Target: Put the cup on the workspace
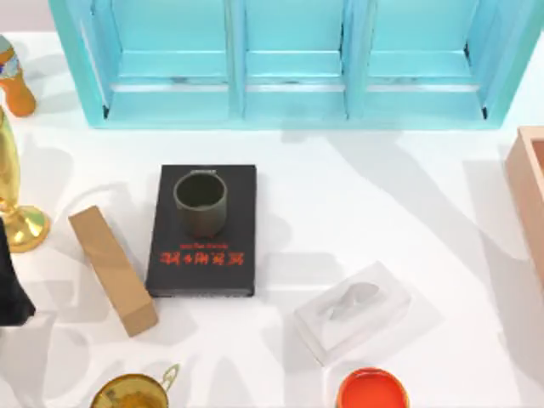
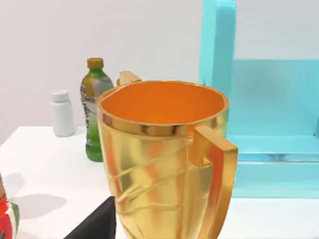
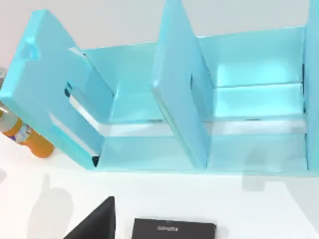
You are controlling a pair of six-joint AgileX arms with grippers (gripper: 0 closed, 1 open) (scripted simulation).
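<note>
The cup (image 1: 201,204), small, dark olive-grey and without a handle, stands upright on the far half of a black book (image 1: 201,255) with red lettering, left of centre on the white workspace (image 1: 382,212). My left arm (image 1: 10,285) sits parked at the table's left edge, well left of the cup. The left wrist view looks past a black part of the left gripper (image 2: 94,224) at a shiny gold handled cup (image 2: 164,159). In the right wrist view a black part of my right gripper (image 3: 94,221) hangs near the black book's edge (image 3: 174,229).
A tan block (image 1: 112,270) lies left of the book. A white tissue box (image 1: 353,310) and an orange-red container (image 1: 371,389) sit to the front right. The turquoise cabinet (image 1: 297,59) spans the back. A gold goblet (image 1: 17,212) stands far left, a pink box (image 1: 531,195) far right.
</note>
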